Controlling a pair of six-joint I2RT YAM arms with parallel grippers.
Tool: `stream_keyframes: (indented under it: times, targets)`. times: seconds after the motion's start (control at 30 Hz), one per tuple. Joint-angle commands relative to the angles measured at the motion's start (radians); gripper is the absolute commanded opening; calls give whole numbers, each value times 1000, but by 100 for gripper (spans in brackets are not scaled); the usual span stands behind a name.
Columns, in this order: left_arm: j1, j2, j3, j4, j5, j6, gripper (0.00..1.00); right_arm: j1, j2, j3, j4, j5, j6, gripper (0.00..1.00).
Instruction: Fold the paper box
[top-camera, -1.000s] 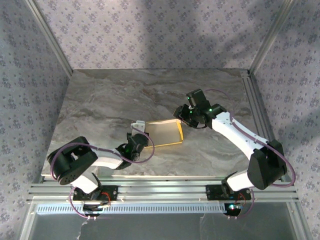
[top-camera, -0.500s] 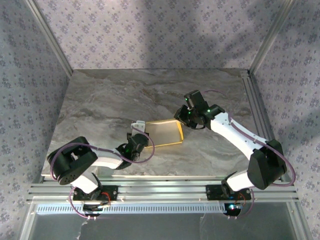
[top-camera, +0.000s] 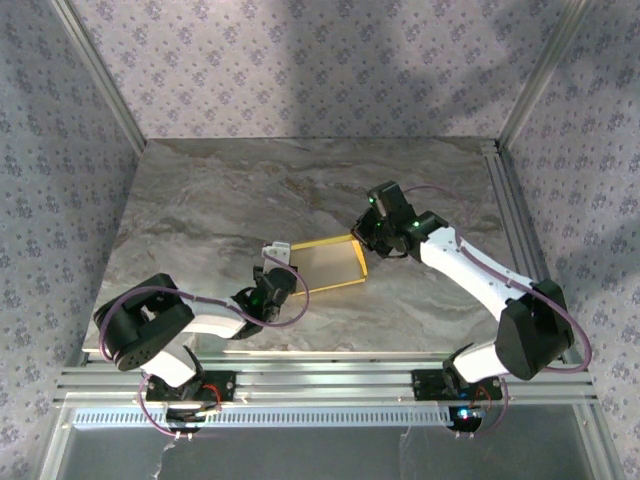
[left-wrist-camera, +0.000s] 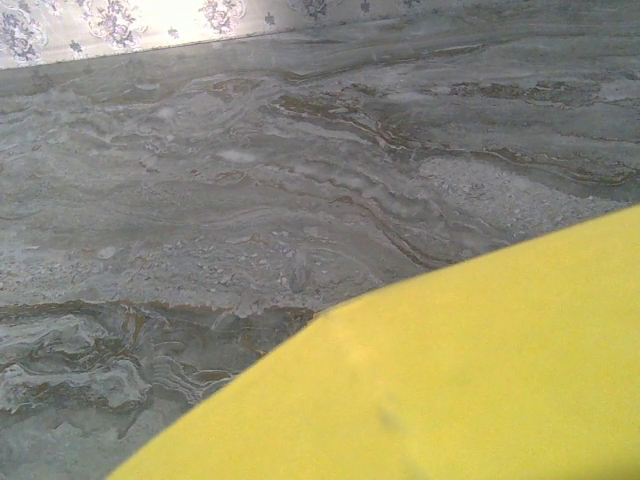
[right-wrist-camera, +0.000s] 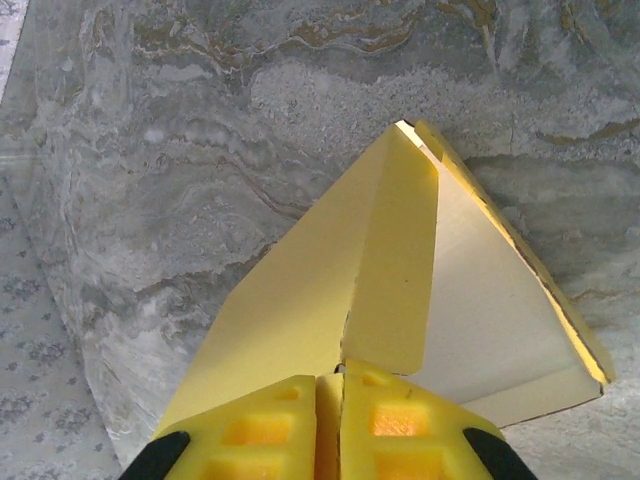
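The marbled table (top-camera: 200, 190) carries the paper box (top-camera: 330, 265) near its middle, between the two arms, with yellow flaps and a white inner face. The right gripper (right-wrist-camera: 340, 425) is pinched tight on a yellow flap at the box's right end. The left gripper (top-camera: 270, 278) is clenched at the box's left end; whether it grips cardboard is hidden.

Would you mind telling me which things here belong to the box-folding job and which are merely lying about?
Part of the job:
- paper box, yellow card, partly folded
- left gripper, gripping its left end
- right gripper, shut on a flap at its right end

Not part of it (fixtures rather than loose items):
- marble table
- patterned walls
- metal frame
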Motion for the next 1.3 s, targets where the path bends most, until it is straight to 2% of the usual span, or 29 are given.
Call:
stream_keyframes:
  times: [0.0,0.17,0.23,0.3,0.43,0.53,0.6,0.67,0.7,0.83,0.93,1.13,1.27]
  targets:
    - [-9,-26,23,-15,-3,7,0,14,-35,-28,1,4,34,5]
    - [-9,-27,24,-21,-13,27,0,-12,-123,-61,22,-14,0,38]
    - [-9,-27,24,-13,-12,60,0,-33,-162,-73,19,-28,-44,48]
    - [-5,-29,29,-12,-12,96,0,-52,-197,-81,-5,-35,-98,53]
    - [25,-48,20,1,20,142,0,-72,-254,-131,7,-71,-224,52]
    - [55,-62,10,25,73,174,0,-68,-275,-144,-30,-2,-360,49]
    - [65,-64,5,44,89,205,0,-110,-271,-170,-24,-39,-390,48]
    - [71,-60,1,62,103,230,0,-158,-265,-182,0,-128,-365,45]
    - [72,-56,-3,77,109,237,0,-153,-271,-182,4,-125,-347,45]
    - [76,-14,-15,141,124,256,0,-70,-300,-196,30,-47,-222,49]
    - [76,18,-18,164,119,264,0,-26,-297,-207,81,-33,-119,50]
    - [82,63,-21,201,111,268,0,110,-235,-174,150,93,120,49]
    - [82,63,-19,201,115,269,0,119,-153,-155,224,78,217,48]
